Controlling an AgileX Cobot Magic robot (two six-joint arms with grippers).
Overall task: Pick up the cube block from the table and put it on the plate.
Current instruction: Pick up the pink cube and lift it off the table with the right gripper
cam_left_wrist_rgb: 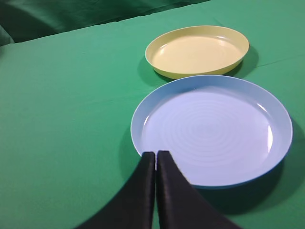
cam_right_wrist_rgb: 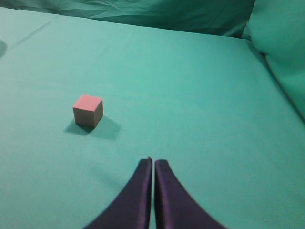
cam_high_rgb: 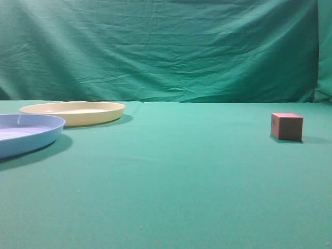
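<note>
The cube block (cam_high_rgb: 287,126) sits on the green table (cam_high_rgb: 171,171) at the right, pinkish-red on top with darker sides. In the right wrist view it (cam_right_wrist_rgb: 88,110) lies ahead and to the left of my right gripper (cam_right_wrist_rgb: 153,161), which is shut and empty. The cream plate (cam_high_rgb: 72,112) stands at the far left of the table. In the left wrist view it (cam_left_wrist_rgb: 198,51) lies beyond the blue plate. My left gripper (cam_left_wrist_rgb: 156,153) is shut and empty, its tips over the near rim of the blue plate. Neither gripper shows in the exterior view.
A light blue ridged plate (cam_high_rgb: 23,134) stands at the left edge, in front of the cream plate; it also shows in the left wrist view (cam_left_wrist_rgb: 212,129). A wrinkled green backdrop (cam_high_rgb: 166,46) closes the far side. A green fold (cam_right_wrist_rgb: 281,43) rises at the right.
</note>
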